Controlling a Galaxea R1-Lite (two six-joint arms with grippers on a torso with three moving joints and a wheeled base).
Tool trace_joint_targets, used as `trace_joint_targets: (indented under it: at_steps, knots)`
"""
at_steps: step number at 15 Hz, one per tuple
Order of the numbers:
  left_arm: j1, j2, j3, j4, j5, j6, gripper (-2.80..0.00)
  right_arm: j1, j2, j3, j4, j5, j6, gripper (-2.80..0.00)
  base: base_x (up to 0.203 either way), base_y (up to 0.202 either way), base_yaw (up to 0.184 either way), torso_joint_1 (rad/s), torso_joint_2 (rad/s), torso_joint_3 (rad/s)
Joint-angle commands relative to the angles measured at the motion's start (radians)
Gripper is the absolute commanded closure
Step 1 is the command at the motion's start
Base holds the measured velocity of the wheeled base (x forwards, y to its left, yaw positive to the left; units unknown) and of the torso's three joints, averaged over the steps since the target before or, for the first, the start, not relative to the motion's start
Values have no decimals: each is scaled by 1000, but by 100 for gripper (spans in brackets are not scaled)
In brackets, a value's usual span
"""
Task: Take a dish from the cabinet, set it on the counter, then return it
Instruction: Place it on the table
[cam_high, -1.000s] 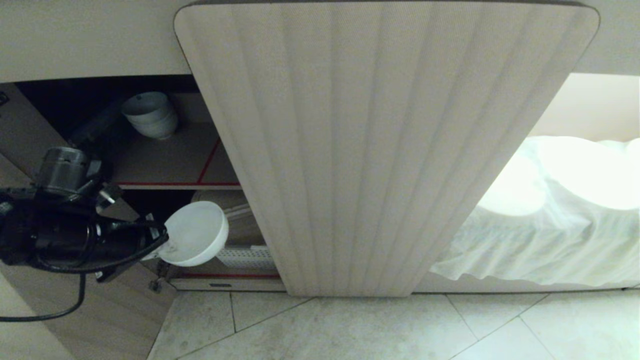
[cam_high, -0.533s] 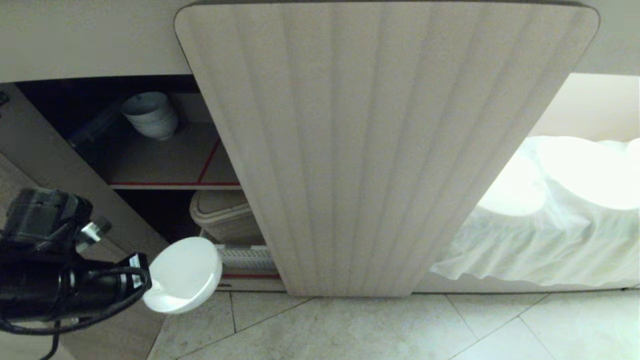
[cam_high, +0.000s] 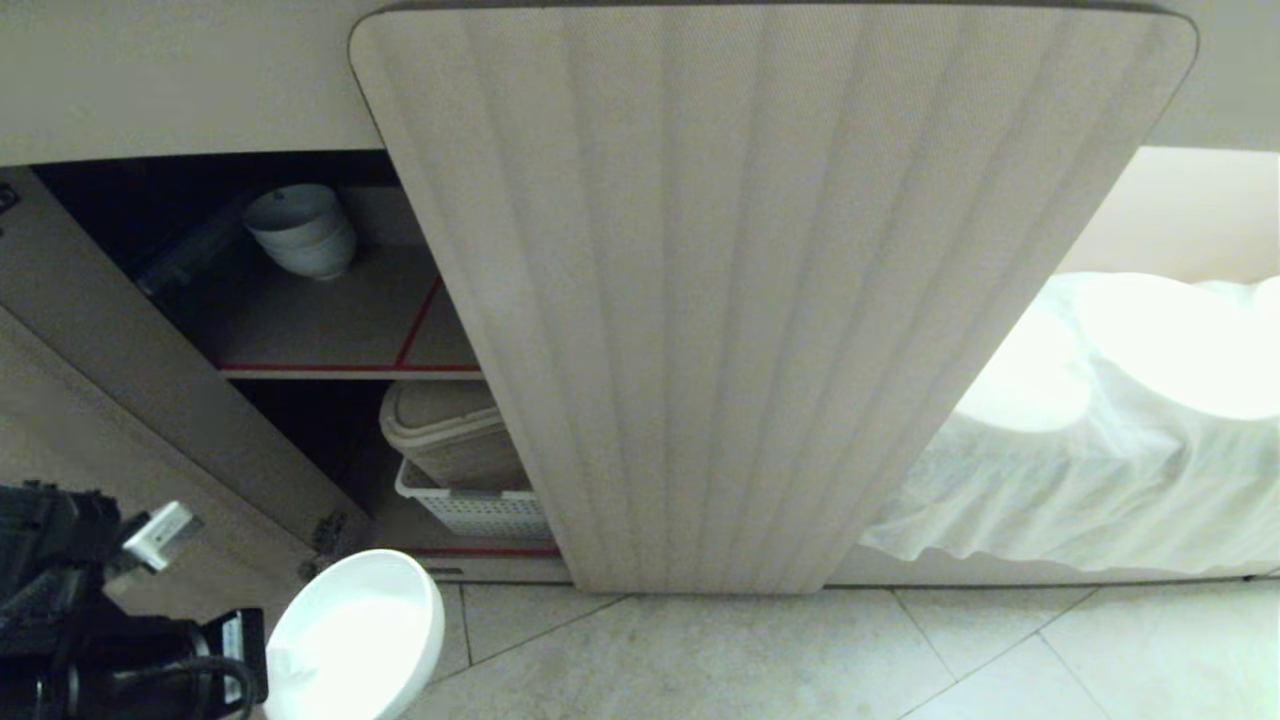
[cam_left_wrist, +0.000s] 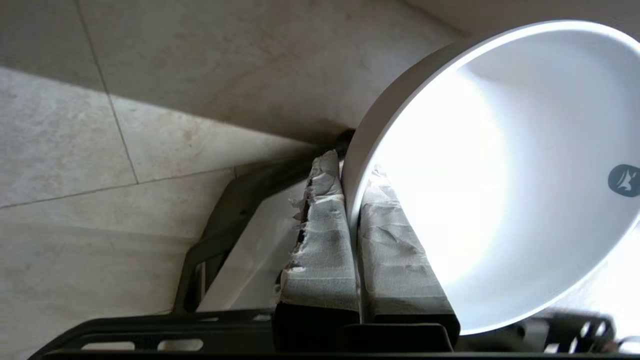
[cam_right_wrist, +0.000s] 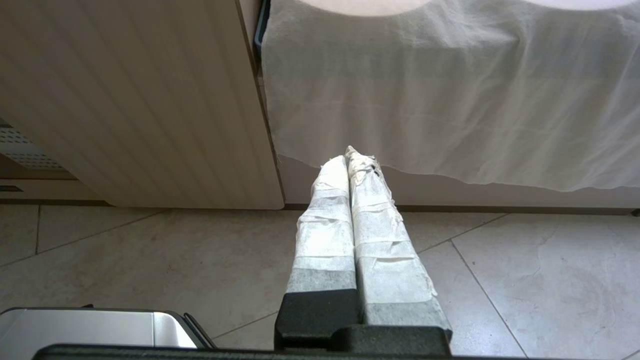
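The left claw is clamped on the rim of the dish, one finger inside and one outside. The dish hangs clear of the cabinet, low over the floor by its open door. Step in hand: carrying it out. Next it must rise to the counter, level. The right claw is parked, fingers together.

Strong light fell from the right, well away from the left gripper, and burned the round white shapes on the cloth to featureless glare. The bowl pinched in that gripper glared white inside too. The cabinet above it stayed dim, its back nearly black. Straight edges bowed near the head view's borders; everything looked slightly soft.
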Motion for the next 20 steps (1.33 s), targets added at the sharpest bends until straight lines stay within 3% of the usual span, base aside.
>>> trace_joint_targets:
  at_steps: [1, 5, 10, 16, 20]
  knots:
    - [-61, -71, 32, 9, 3, -4, 0, 1, 0, 0, 0, 0, 0, 0, 0, 0, 0, 0, 0, 0]
    - [-84, -75, 37, 30, 1, 13, 0, 1, 0, 0, 0, 0, 0, 0, 0, 0, 0, 0, 0, 0]
    - [-88, -117, 32, 127, -2, 126, 0, 0, 0, 0, 0, 0, 0, 0, 0, 0, 0, 0, 0, 0]
    - [-90, -154, 3, 224, 5, 140, 0, 0, 0, 0, 0, 0, 0, 0, 0, 0, 0, 0, 0, 0]
    - [-97, -148, -24, 250, 4, 225, 0, 0, 0, 0, -1, 0, 0, 0, 0, 0, 0, 0, 0, 0]
